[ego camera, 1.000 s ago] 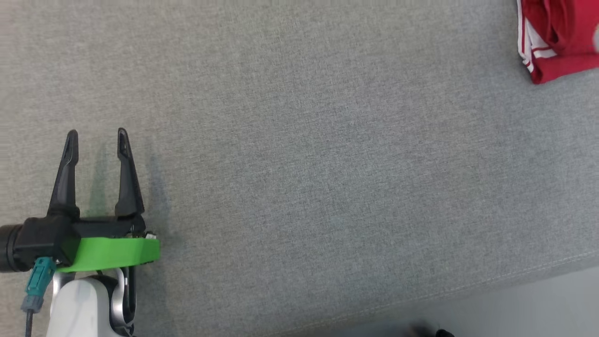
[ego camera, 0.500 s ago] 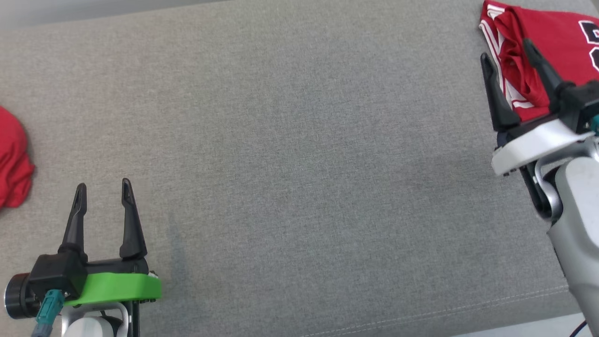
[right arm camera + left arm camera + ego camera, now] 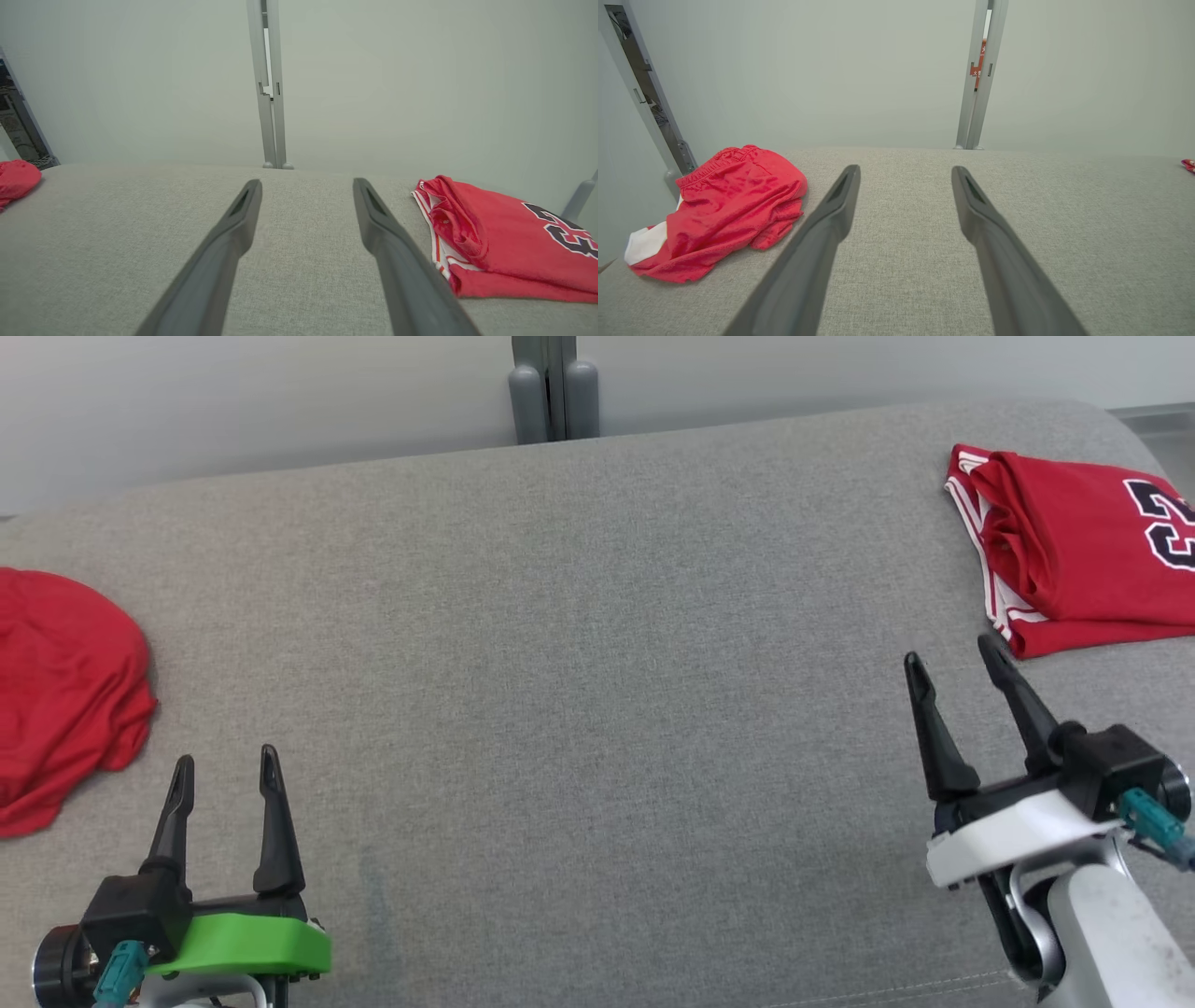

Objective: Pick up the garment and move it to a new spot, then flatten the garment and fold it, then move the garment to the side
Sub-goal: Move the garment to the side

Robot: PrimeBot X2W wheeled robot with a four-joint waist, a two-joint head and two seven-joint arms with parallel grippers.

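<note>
Jaws stand wide and empty on the left gripper and right gripper, over the grey fabric worktop. A folded red numbered jersey lies far right; crumpled red shorts lie far left.

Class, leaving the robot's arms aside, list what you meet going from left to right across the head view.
crumpled red garment → grey post → folded red jersey

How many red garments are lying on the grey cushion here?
2. A crumpled red garment lies at the head view's left edge; a folded red jersey lies at the far right, partly out of frame.
</note>
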